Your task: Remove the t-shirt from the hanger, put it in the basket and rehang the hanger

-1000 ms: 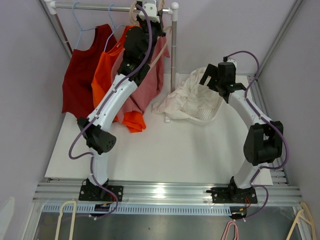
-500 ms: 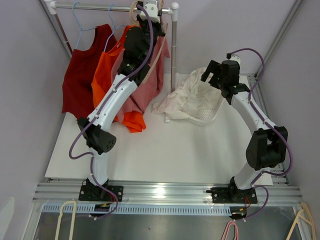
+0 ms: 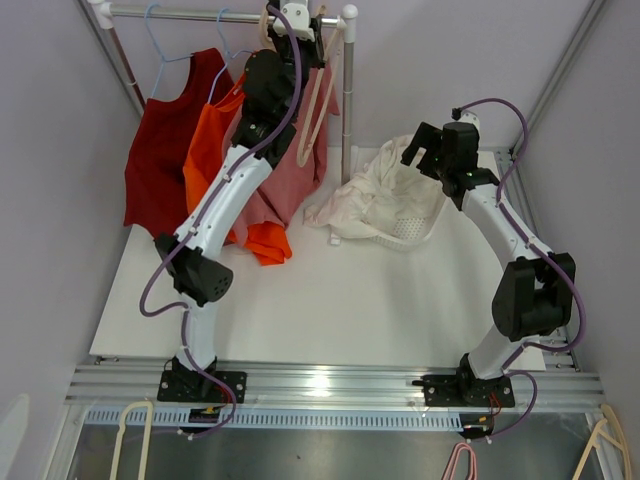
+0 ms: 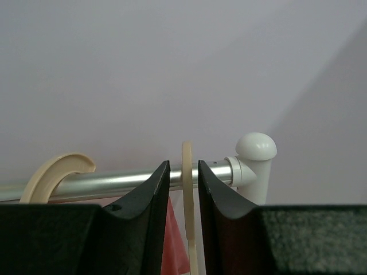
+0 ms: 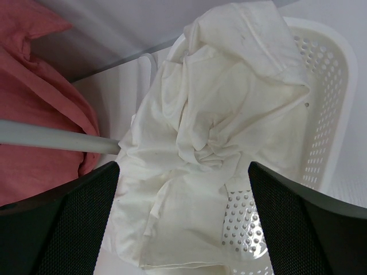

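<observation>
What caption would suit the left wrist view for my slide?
The left gripper straddles a cream hanger hook on the metal rail, near the white end cap.

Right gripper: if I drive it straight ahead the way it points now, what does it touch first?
Most likely the crumpled white cloth heaped in the basket. It fills the view between the open fingers of the right gripper. How far off it lies is unclear.

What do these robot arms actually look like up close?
Both the left arm and right arm are white tubes linked by chunky black joints. A thin purple cable loops along each. Each sits on a black base. The fingers are matte black wedges.
</observation>
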Available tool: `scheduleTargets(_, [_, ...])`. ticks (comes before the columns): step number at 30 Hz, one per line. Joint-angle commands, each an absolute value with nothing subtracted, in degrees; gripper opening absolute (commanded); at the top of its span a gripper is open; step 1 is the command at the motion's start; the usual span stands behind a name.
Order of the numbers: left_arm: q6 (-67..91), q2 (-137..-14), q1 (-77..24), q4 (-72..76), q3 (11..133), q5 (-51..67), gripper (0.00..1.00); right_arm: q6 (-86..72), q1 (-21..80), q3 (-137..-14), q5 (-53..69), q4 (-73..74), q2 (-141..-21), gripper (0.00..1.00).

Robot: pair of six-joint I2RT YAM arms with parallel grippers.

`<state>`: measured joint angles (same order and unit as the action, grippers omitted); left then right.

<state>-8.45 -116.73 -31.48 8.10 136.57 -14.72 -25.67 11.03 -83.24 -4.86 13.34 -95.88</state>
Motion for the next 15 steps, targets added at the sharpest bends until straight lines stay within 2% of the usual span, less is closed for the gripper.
scheduleTargets(1, [-7.65,-117.42,-31.03,9.49,140.1,-13.54,0.3,-25.22,10.9,-82.71,-4.39,11.43,-92.73,1.0])
scheduleTargets(7, [-6.24,-113.48,-31.03,7.48,138.34,-13.27,0.31,-25.23,10.99,-82.0,-3.87,11.08,-92.37,1.0])
scheduleTargets(15, [-6.42,-103.98,-29.19,3.7,132.81,-9.76,0.4,-25.4,11.16,-80.68,-3.34,10.99,-91.06,0.99])
